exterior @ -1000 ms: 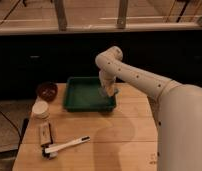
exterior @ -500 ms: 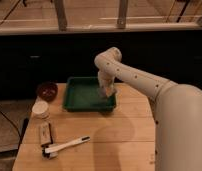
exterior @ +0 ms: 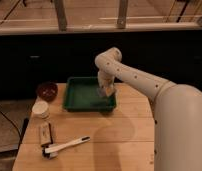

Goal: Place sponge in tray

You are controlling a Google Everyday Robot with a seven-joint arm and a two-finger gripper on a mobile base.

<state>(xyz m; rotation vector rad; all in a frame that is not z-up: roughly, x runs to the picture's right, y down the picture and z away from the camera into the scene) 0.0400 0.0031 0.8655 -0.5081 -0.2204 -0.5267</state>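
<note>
Camera view, as I read it from here. Gripper [exterior: 106, 91]: low over the right side of the tray [exterior: 80, 96], which sits far-centre on the table [exterior: 119, 137]; whether it is wide, narrow or holding, I cannot tell. Sponge [exterior: 102, 92]: blue-grey patch right at the gripper, at the tray's right edge. Left of tray: red bowl [exterior: 46, 91], white tub [exterior: 40, 109]. Near left: tan block [exterior: 45, 134], white brush [exterior: 67, 145]

Wooden table [exterior: 125, 136] carries green tray [exterior: 69, 96], red bowl [exterior: 46, 91], white cup [exterior: 40, 109], tan block [exterior: 45, 134], brush [exterior: 68, 146]; gripper [exterior: 106, 92] hangs over tray.
</note>
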